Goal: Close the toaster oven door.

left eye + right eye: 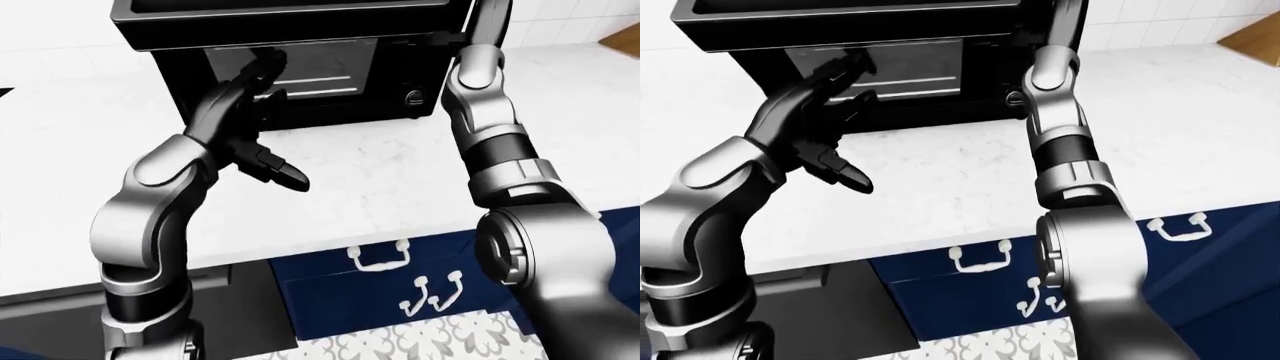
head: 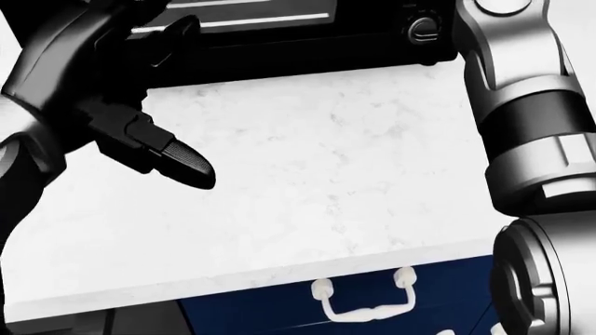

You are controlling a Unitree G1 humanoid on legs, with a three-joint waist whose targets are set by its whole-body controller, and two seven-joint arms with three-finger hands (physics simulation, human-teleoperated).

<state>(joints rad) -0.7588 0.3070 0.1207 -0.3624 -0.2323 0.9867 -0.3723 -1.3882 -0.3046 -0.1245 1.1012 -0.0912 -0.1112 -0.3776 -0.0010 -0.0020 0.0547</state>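
Open left hand [image 1: 245,112] before upright, wide toaster oven [image 1: 300,67].

Black toaster oven [image 1: 300,52] stands on white counter [image 1: 400,172], door upright.

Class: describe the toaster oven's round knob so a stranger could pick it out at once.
Find the black toaster oven on the white counter. At its lower right corner, beside the glass door, sits the knob: small, dark, ringed in silver, the only round control visible.

eye views look down over the counter [image 1: 380,187] — head view nearer.
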